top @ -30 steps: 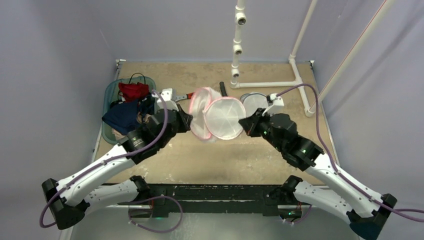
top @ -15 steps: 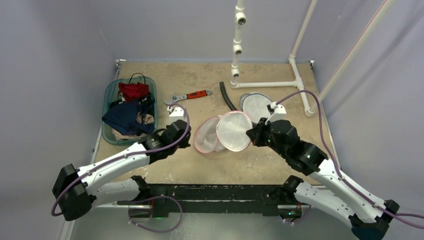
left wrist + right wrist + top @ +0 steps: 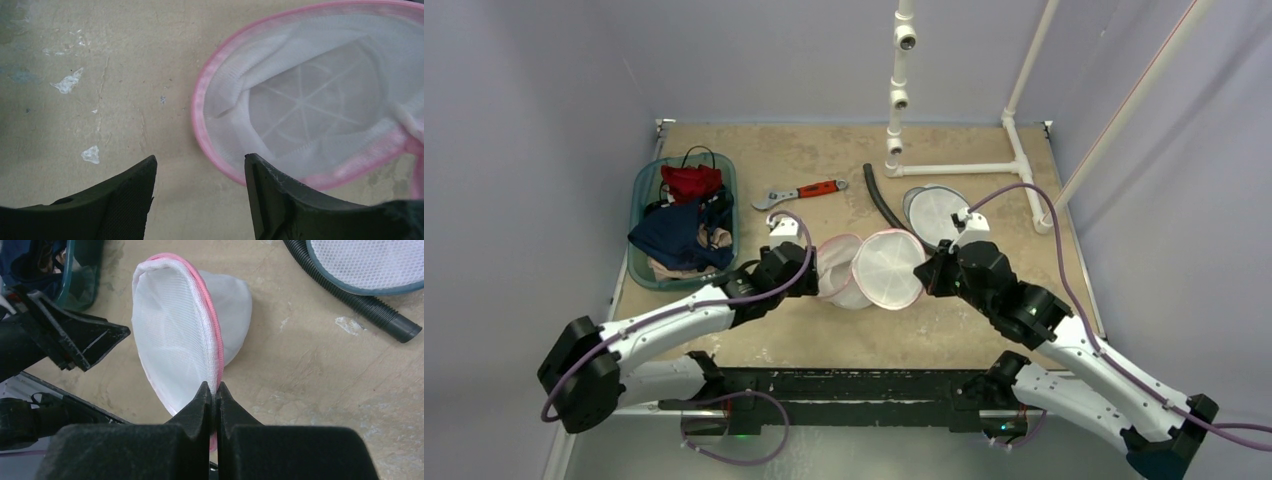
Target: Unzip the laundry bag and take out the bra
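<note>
A: Left gripper (image 3: 200,167)?
B: Just let go. Jaws now apart beside the laundry bag (image 3: 305,95), unzipped on the table (image 3: 75,100).
A: Right gripper (image 3: 216,390)?
B: Clamped on the pink rim (image 3: 212,330), propping one half up. No bra visible inside; probably reach in next.

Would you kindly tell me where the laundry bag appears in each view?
Top external: laundry bag, centre.
Left wrist: laundry bag, upper right, beyond the open left hand.
Right wrist: laundry bag, centre-left, rim pinched by the shut right hand.
Shared landmark: pink rim.
</note>
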`<state>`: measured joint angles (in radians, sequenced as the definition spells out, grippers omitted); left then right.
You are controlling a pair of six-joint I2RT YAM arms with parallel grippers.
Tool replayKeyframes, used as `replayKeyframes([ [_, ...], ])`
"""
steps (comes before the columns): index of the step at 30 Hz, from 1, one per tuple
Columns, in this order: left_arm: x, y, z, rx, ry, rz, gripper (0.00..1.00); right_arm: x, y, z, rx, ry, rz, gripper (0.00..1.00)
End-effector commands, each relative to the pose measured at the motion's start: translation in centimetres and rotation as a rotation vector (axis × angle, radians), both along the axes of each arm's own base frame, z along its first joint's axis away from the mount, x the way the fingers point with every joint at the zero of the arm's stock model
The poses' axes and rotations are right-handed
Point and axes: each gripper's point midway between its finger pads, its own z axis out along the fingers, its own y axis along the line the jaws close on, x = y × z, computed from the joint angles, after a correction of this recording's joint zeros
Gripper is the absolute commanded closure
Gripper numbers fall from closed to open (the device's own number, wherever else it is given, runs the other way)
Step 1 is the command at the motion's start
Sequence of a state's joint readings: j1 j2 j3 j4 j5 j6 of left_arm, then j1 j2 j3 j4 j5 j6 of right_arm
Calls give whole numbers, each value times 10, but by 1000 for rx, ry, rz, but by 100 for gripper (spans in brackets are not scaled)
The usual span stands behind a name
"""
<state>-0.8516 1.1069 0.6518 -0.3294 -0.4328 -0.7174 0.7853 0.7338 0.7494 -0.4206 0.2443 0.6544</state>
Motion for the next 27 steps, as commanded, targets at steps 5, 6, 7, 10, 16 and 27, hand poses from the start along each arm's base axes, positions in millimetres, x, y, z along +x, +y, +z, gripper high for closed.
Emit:
replayKeyframes([
  [5, 35, -2, -43, -101, 56, 22, 37, 3, -2, -2, 6, 7, -36, 100],
  [6, 38, -3, -45, -103, 56, 20, 37, 3, -2, -1, 7, 4, -37, 100],
  [7, 44, -7, -42, -112, 38, 18, 37, 3, -2, -1, 8, 5, -36, 100],
  [10, 59, -15, -38, -114, 15, -1, 37, 3, -1, -3, 4, 8, -33, 100],
  [16, 79, -40, -28, -128, -32, -111, 33, 3, 0, -1, 11, 1, -23, 100],
  [27, 97, -42, -56, -216, 68, -162, 41, 2, 2, 1, 13, -14, -1, 100],
])
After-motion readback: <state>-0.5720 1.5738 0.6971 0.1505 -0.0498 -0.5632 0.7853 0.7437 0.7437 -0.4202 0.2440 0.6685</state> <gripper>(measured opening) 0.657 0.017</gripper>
